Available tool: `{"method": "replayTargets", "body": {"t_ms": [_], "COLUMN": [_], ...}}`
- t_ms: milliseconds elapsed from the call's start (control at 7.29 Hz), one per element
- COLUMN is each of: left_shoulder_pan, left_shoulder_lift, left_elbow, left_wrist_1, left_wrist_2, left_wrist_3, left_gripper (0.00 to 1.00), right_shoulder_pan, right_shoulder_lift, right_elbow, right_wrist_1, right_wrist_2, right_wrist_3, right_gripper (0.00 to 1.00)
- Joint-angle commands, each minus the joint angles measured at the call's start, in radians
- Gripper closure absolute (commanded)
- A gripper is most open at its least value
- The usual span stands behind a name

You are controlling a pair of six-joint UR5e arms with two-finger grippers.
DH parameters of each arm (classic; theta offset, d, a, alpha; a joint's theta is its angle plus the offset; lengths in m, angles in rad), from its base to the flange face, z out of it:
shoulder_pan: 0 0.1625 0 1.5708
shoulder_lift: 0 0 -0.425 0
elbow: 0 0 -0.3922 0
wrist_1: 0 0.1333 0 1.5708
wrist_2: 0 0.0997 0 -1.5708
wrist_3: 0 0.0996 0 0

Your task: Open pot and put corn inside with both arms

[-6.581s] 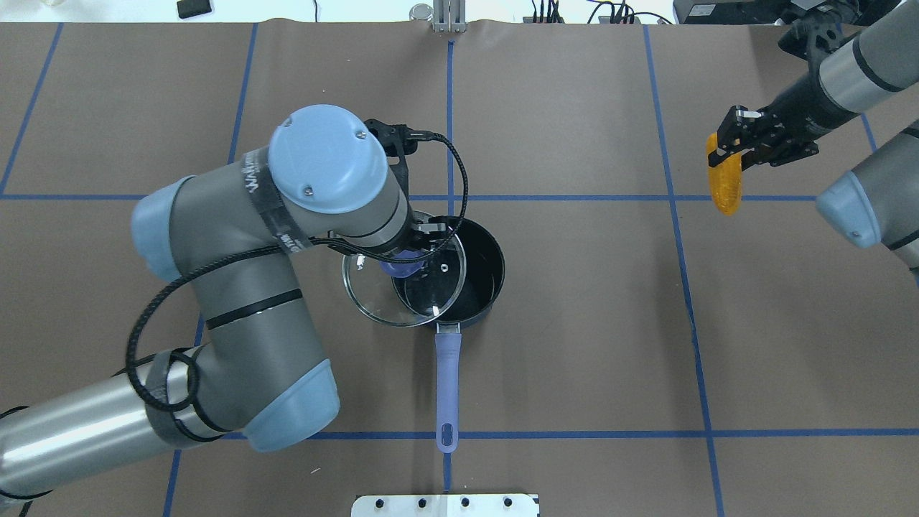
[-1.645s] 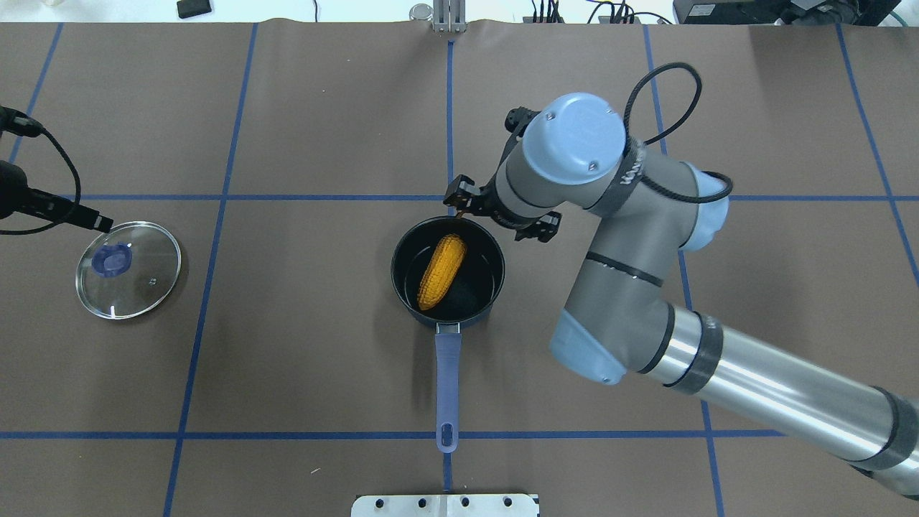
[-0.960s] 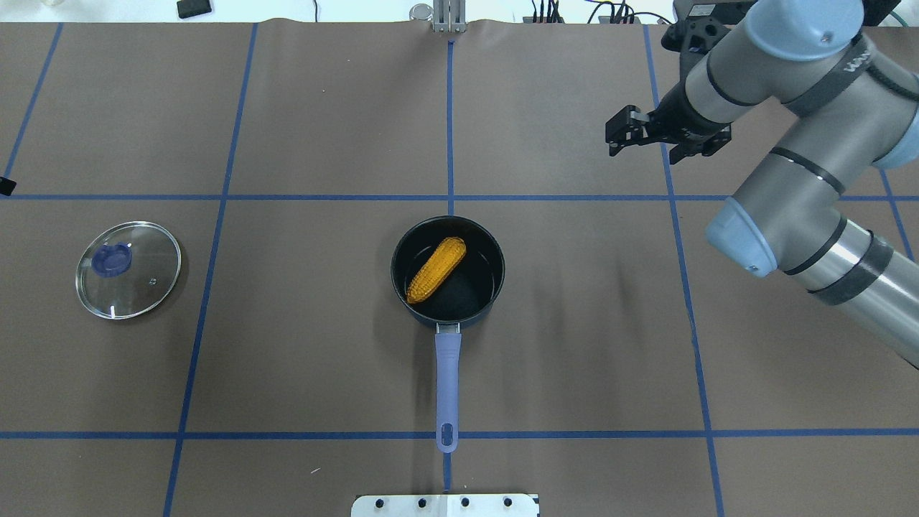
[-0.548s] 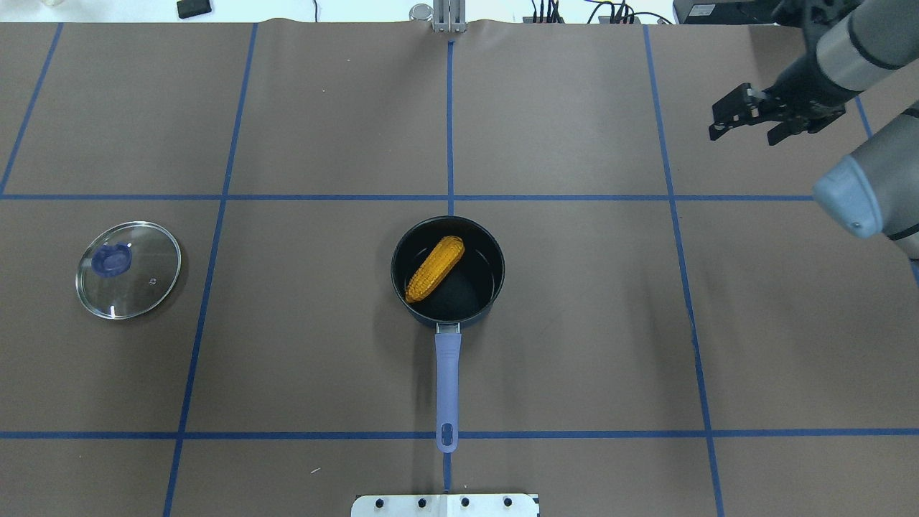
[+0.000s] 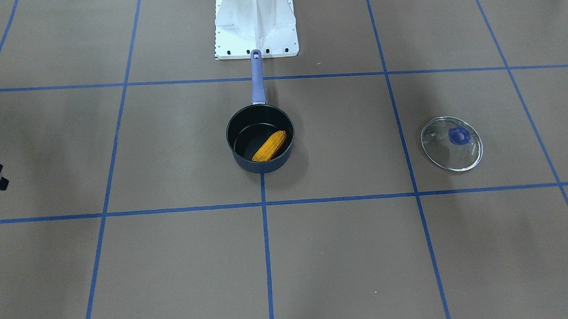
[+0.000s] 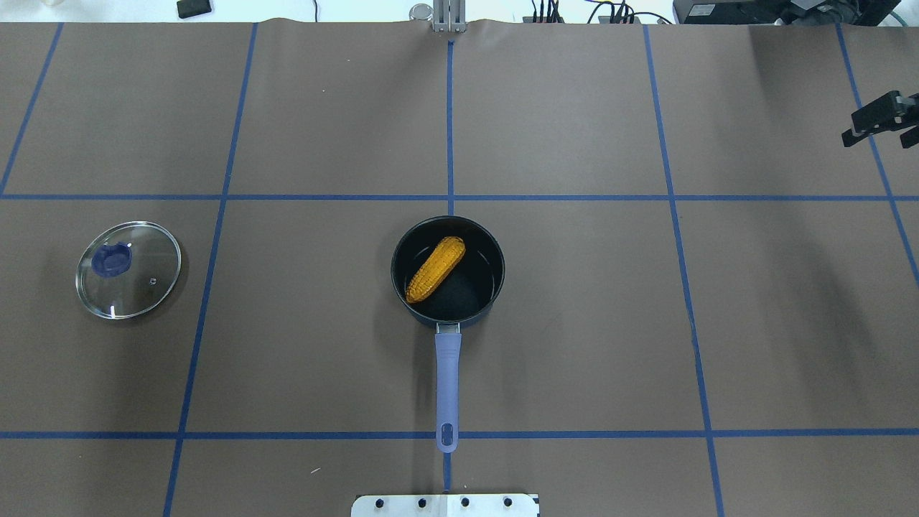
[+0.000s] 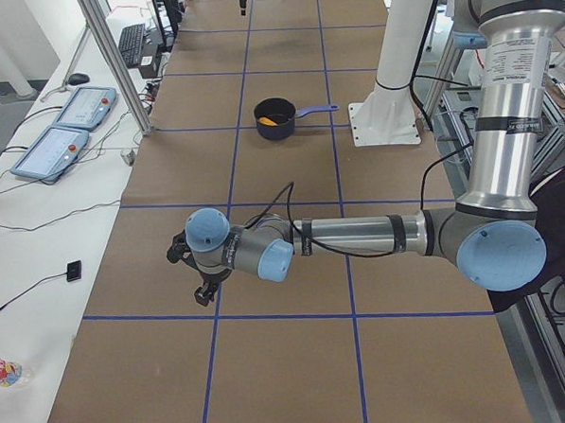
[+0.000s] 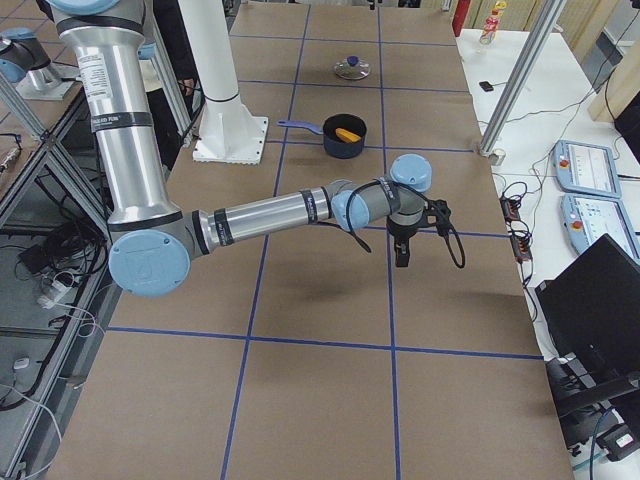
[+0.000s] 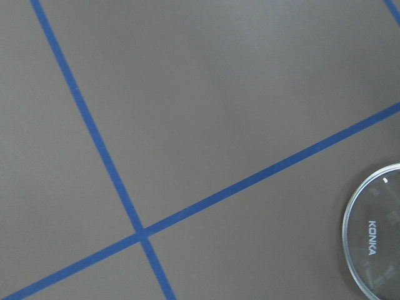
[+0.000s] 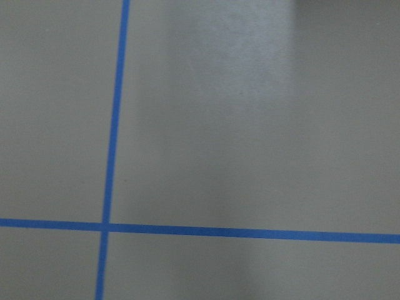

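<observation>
Brown table cover (image 6: pixel 574 323): blue tape grid, bears everything.
left arm (image 7: pixel 359 234): stretched low over the table at its own end; left gripper (image 7: pixel 193 273) jaws apart, empty.
right arm (image 8: pixel 270 208): out at the far end; right gripper (image 6: pixel 879 136) jaws apart, empty, well away from the pot.
pot (image 6: pixel 477 287): table centre, uncovered, long handle pointing at the robot base.
lid (image 6: pixel 129 269): flat on the table, well apart, robot's left.
corn (image 6: pixel 436 268): inside the pot, diagonal across the bottom.
risk: task looks done; any low arm sweep could catch the handle and spin the pot, or knock the glass lid.
</observation>
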Motion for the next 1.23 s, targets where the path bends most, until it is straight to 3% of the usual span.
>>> {"method": "replayTargets", "body": {"t_ms": [0, 548, 1097], "left_shoulder_pan": [-0.005, -0.010, -0.012], "left_shoulder_lift": [0.000, 0.004, 0.002], "left_elbow": [0.009, 0.009, 0.006], "left_wrist_1": [-0.002, -0.005, -0.005], "left_wrist_2": [0.000, 0.000, 0.000], "left_wrist_3": [0.017, 0.019, 0.017], "left_gripper": [0.08, 0.08, 0.08], "right_shoulder_pan": [0.047, 0.083, 0.085], "right_shoulder_lift": [-0.084, -0.088, -0.092], "right_elbow": [-0.007, -0.024, -0.036], "right_wrist_1": [0.042, 0.050, 0.060], "right_wrist_2": [0.014, 0.062, 0.055], "right_wrist_3": [-0.035, -0.024, -0.025], "right_gripper": [0.00, 0.00, 0.00]}}
